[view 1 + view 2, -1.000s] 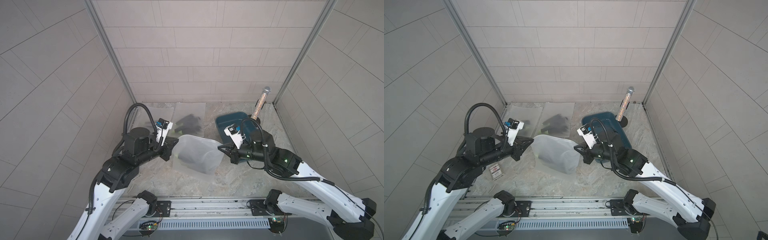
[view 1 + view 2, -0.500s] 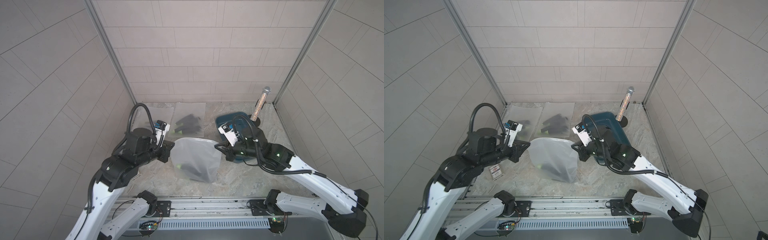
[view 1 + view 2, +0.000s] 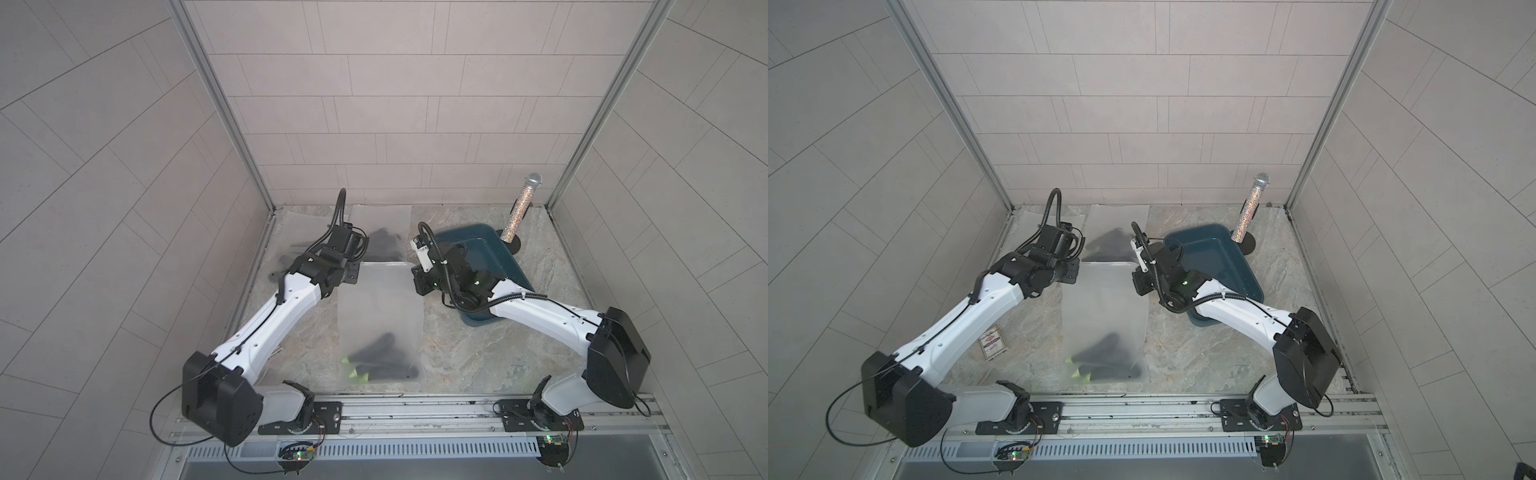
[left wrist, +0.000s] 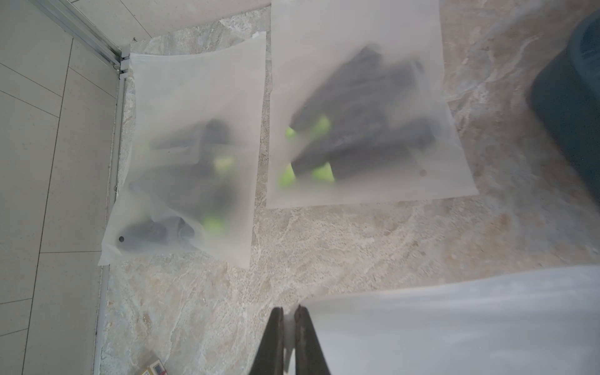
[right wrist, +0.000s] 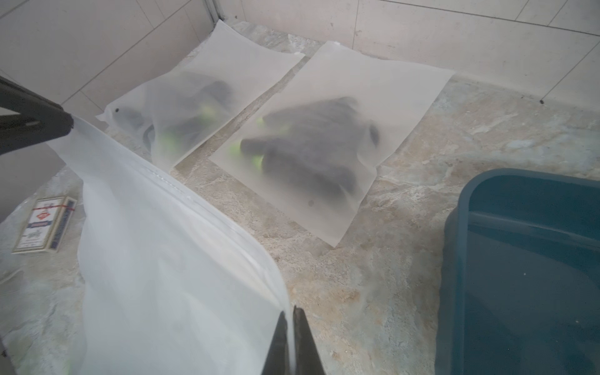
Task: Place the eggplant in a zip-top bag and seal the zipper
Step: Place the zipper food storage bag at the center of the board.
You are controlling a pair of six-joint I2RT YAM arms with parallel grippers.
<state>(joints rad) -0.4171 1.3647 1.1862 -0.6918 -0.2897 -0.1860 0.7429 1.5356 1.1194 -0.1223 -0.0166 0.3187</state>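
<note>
1. Marble table (image 3: 478, 361), walled by grey tile on three sides.
2. Teal tub (image 3: 510, 258) sits on the table's right side, partly under the right arm.
3. Zip-top bag (image 3: 380, 307), frosted, is stretched between both grippers by its two top corners. The mouth end points to the back wall and the bottom end lies near the front rail. Both top views show it. Zip track shows along the mouth in the right wrist view; can't tell if it's sealed.
4. Two more frosted bags lie flat at the back, side by side and not touching: corner bag (image 4: 188, 146) and middle bag (image 4: 360, 113). Both hold dark shapes with green tips.
5. Eggplant (image 3: 380, 361): several dark ones with green stems inside the held bag, bunched at its bottom end.
6. Left gripper (image 4: 288, 311): jaws clamped on the bag's top corner on its side.
7. Right gripper (image 5: 289, 311): jaws pinched tight on the opposite top corner.
8. Glitter microphone (image 3: 521, 212) stands upright on a black base, just behind the tub.
9. Card box (image 3: 992, 343) lies flat beside the left arm, apart from the bag.
</note>
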